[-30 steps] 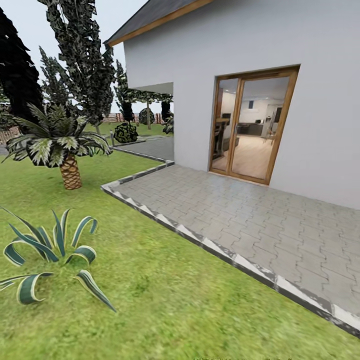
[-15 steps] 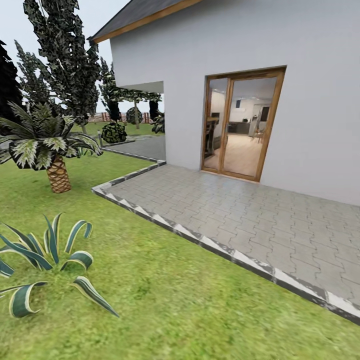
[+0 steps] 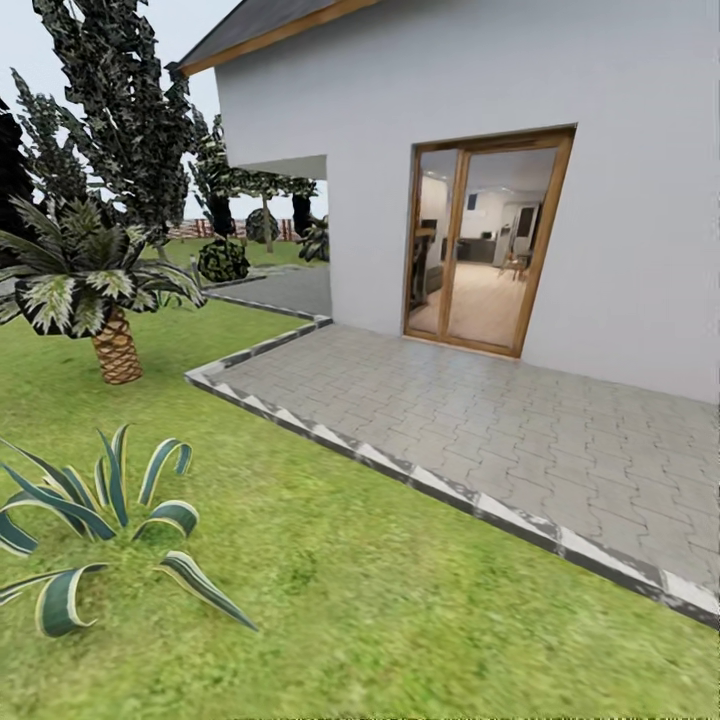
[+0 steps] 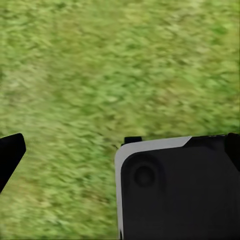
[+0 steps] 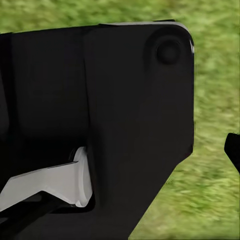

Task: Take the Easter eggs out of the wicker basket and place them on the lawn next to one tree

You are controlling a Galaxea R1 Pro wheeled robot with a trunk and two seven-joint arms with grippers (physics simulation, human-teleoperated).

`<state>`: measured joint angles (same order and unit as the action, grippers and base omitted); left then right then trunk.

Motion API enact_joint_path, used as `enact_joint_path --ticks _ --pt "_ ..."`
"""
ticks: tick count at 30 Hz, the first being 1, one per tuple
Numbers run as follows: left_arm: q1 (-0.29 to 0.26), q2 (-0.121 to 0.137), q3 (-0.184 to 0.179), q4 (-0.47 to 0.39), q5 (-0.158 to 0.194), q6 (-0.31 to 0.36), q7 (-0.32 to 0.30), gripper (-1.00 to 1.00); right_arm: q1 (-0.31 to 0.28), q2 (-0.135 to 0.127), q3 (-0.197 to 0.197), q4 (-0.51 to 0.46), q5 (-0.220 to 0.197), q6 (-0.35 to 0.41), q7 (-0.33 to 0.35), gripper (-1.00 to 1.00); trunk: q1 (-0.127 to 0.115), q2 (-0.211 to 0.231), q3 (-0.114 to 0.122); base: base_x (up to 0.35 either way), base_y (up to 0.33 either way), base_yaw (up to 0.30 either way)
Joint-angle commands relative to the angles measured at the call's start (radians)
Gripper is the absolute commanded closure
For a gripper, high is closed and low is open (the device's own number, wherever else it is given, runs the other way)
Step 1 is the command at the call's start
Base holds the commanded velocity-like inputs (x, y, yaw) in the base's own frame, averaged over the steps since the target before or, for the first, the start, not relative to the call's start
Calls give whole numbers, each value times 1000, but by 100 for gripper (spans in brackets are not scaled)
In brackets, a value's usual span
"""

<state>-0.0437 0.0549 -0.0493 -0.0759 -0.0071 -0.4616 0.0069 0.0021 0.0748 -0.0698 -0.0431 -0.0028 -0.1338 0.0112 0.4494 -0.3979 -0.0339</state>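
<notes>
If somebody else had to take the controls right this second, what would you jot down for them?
Grippers: in the wrist views a dark fingertip pokes in over grass on the left arm and another on the right; whether either gripper is open, or holding anything, cannot be told.
Surroundings: the head view looks over the lawn toward the grey paving and the white house with its glass door. A short palm and a striped spiky plant are at left, dark cone-shaped trees behind.
Done: nothing can be confirmed.
Left: find the basket, move all three eggs beside any one tree.
</notes>
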Motion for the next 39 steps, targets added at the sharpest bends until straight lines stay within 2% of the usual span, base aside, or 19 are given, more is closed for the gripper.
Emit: enact_joint_path --ticks 1,23,39 --pt "-1 0 -4 1 -1 -3 1 -100 0 0 -7 -1 0 -2 1 -100 1 -2 -4 0 112 -90" --pt "-1 0 -4 1 -1 -3 1 -100 0 0 -7 -1 0 -1 2 -100 1 -2 -39 0 254 -102" --pt "-1 0 -4 1 -1 -3 1 -100 0 0 -7 -2 0 -2 1 -100 1 -2 -42 18 276 -13"
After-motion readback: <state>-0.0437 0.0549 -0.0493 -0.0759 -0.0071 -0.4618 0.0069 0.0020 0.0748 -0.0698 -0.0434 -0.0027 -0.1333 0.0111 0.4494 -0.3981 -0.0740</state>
